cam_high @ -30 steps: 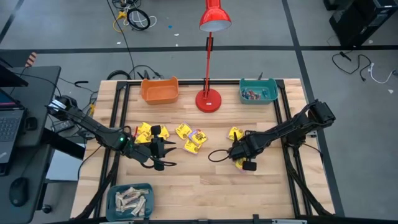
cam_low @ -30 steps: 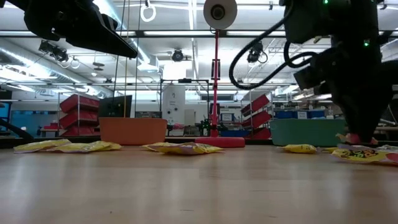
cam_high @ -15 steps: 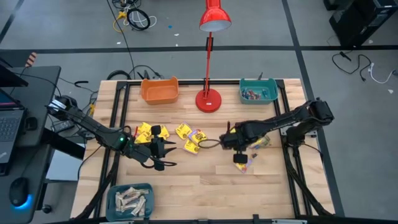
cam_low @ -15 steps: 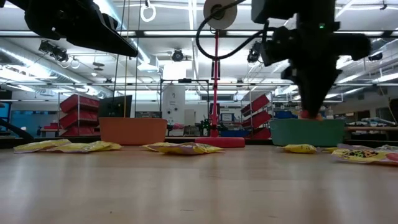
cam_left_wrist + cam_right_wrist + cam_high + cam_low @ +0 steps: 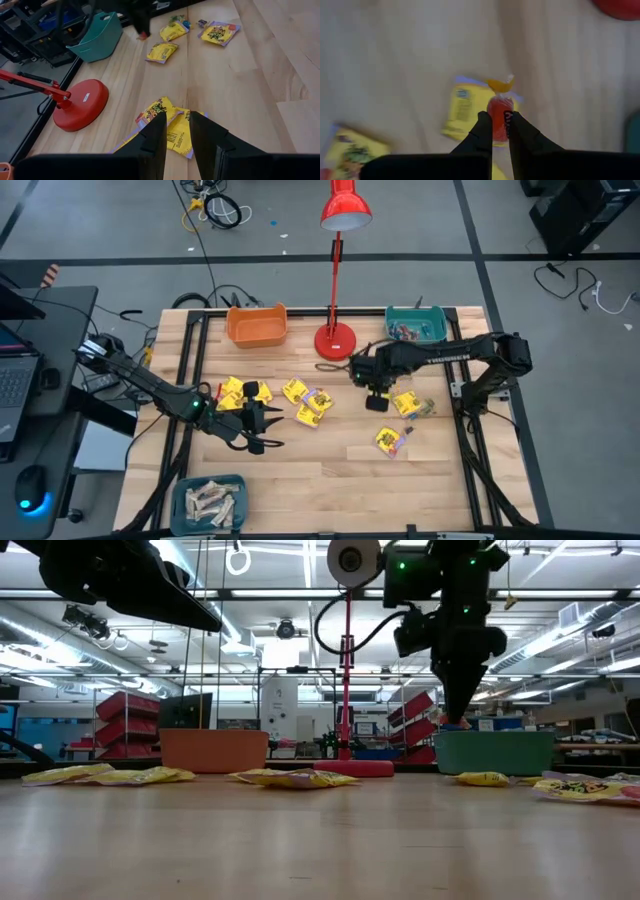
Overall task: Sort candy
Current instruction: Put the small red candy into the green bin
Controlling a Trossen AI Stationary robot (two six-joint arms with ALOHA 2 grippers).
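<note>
High view: both arms reach over the wooden bench point(image 5: 330, 470), the left from the left side, the right from the right side.
Right claw point(image 5: 377, 402): raised above the bench near the red lamp base point(image 5: 335, 340), fingers point(image 5: 482, 131) closed on a small red wrapped candy point(image 5: 499, 121) with an orange twisted end.
Low view of right claw point(image 5: 457, 718): hangs well off the surface, in front of the upper teal bin point(image 5: 494, 751).
Left claw point(image 5: 262, 431): hovers at the left-centre of the bench, its two fingers point(image 5: 155, 134) parted with nothing between them, three yellow packets point(image 5: 169, 125) just beyond the tips.
Yellow packets on the bench: a cluster point(image 5: 243, 392) beside the left claw, three at the centre, two point(image 5: 408, 403) below the right arm, one point(image 5: 390, 439) nearer the front edge.
Upper teal bin point(image 5: 416, 327): back right, holds small mixed-colour pieces.
Orange bin point(image 5: 257, 325): back left of the lamp.
Front teal bin point(image 5: 210, 503): front left corner, holds pale beige bars point(image 5: 212, 500).
</note>
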